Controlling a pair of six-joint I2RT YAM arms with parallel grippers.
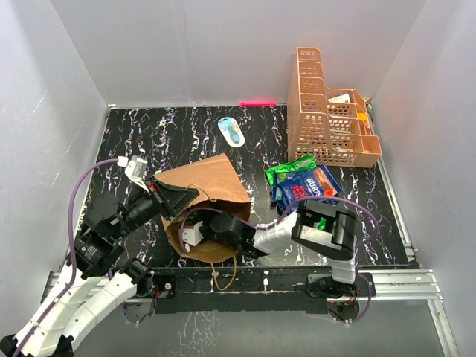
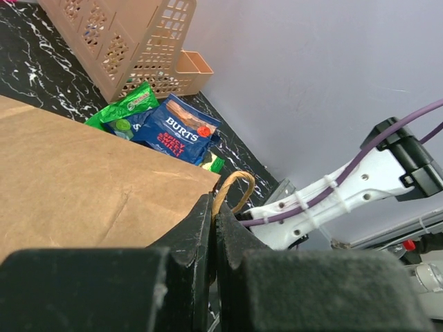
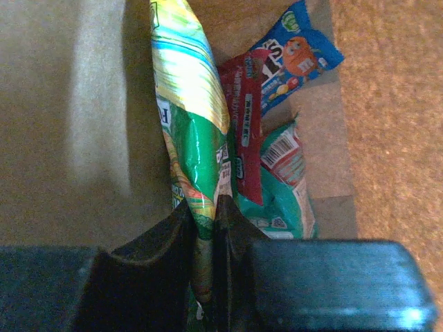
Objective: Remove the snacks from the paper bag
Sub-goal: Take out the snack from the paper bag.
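The brown paper bag [image 1: 208, 186] lies on its side, its mouth toward the near edge. My left gripper [image 2: 215, 207] is shut on the bag's twisted handle [image 2: 235, 187] and holds the upper wall of the paper bag [image 2: 83, 180] up. My right gripper [image 3: 205, 211] reaches inside the paper bag [image 3: 62, 104] and is shut on the edge of a green-and-yellow snack packet [image 3: 190, 117]. Beside it inside lie a red packet [image 3: 246, 117], a blue packet [image 3: 297, 52] and a teal packet [image 3: 287, 187]. At least three snacks rest outside on the table, in green and blue packets [image 1: 309, 186].
An orange lattice basket [image 1: 327, 111] stands at the back right. A small blue-white oval object [image 1: 231, 131] lies at the back centre. A loose loop of bag handle [image 1: 225, 277] hangs over the table's near edge.
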